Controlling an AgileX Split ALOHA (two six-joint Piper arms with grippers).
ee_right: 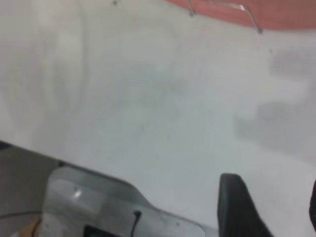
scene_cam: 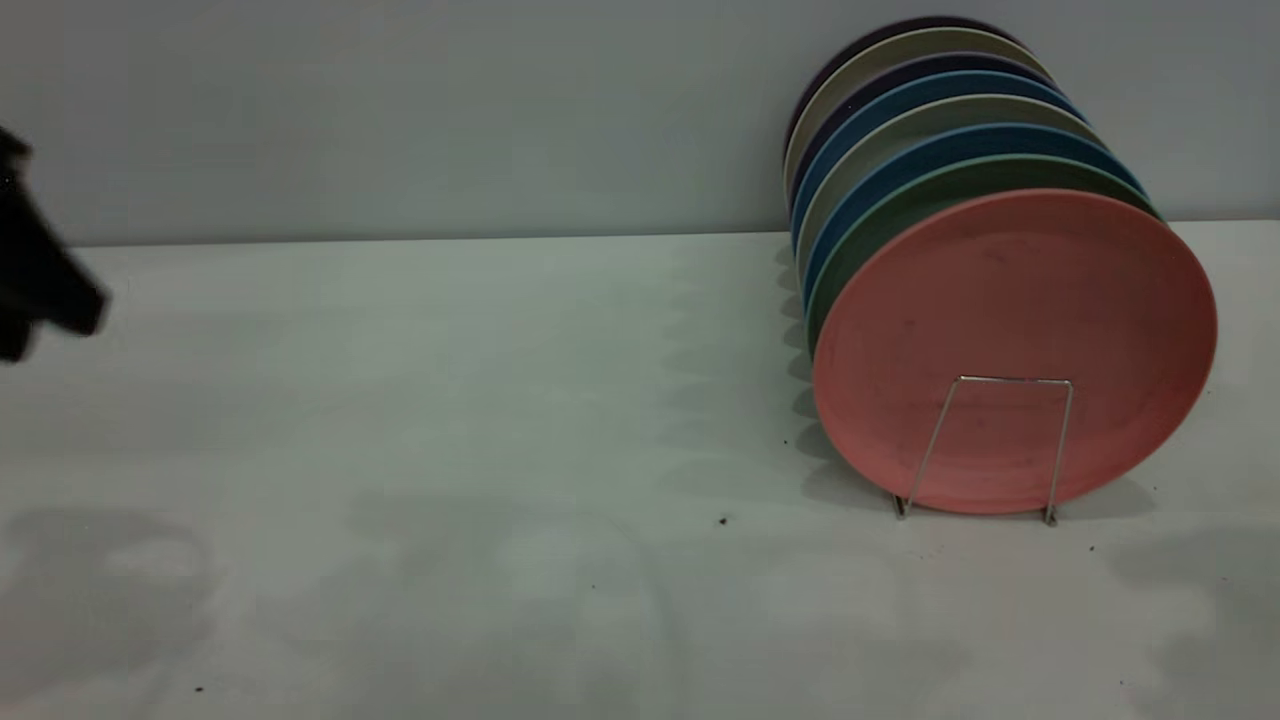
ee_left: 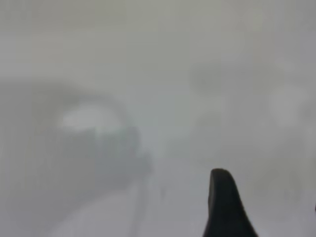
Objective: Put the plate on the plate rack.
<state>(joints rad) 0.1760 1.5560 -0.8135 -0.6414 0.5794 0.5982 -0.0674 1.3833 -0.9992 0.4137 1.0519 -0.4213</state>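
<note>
Both grippers were parked clear, the left open and the right part open, since the plate (scene_cam: 1015,350) was lodged upright in the plate rack (scene_cam: 1000,445).

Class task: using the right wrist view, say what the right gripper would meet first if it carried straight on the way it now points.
Probably bare table first; farther along lie the plate rack and the plate, though depth is unclear.

Plates standing on edge in one row: eight. One salmon-pink plate (scene_cam: 1015,350) at the front, one green plate (scene_cam: 930,195), two blue plates (scene_cam: 940,150), four others. Plate rack (scene_cam: 985,445): one.
</note>
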